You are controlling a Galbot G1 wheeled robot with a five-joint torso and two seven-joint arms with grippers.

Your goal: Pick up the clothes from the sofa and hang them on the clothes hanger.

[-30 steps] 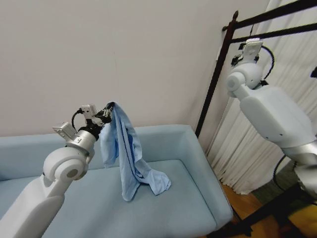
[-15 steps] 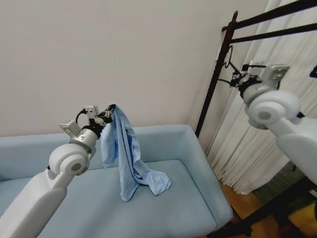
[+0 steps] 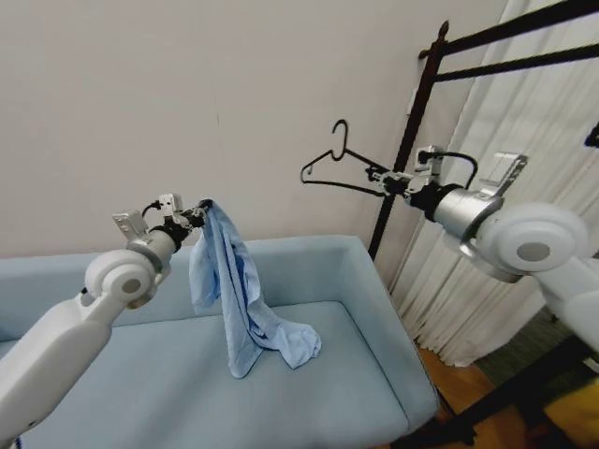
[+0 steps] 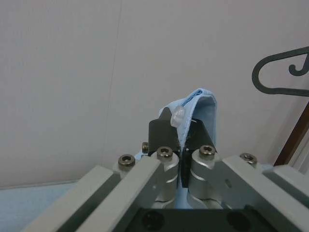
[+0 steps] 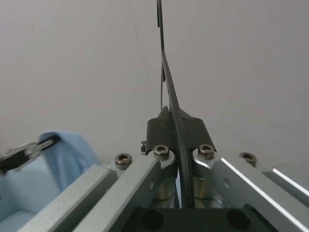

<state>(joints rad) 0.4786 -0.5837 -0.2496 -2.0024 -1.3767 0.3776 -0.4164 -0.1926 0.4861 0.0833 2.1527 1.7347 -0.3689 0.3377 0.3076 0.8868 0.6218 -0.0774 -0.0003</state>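
**Garment in the left gripper, hanger in the right**

The left gripper is pinched tight on the top edge of a light blue garment, held up over the sofa. The cloth hangs straight down, and its lower end lies crumpled on the seat cushion. The right gripper is clamped on a black wire hanger. It holds the hanger out in front of the wall, hook uppermost, beside the post of the dark clothes rack. Garment and hanger are well apart, with the hanger higher and further right.
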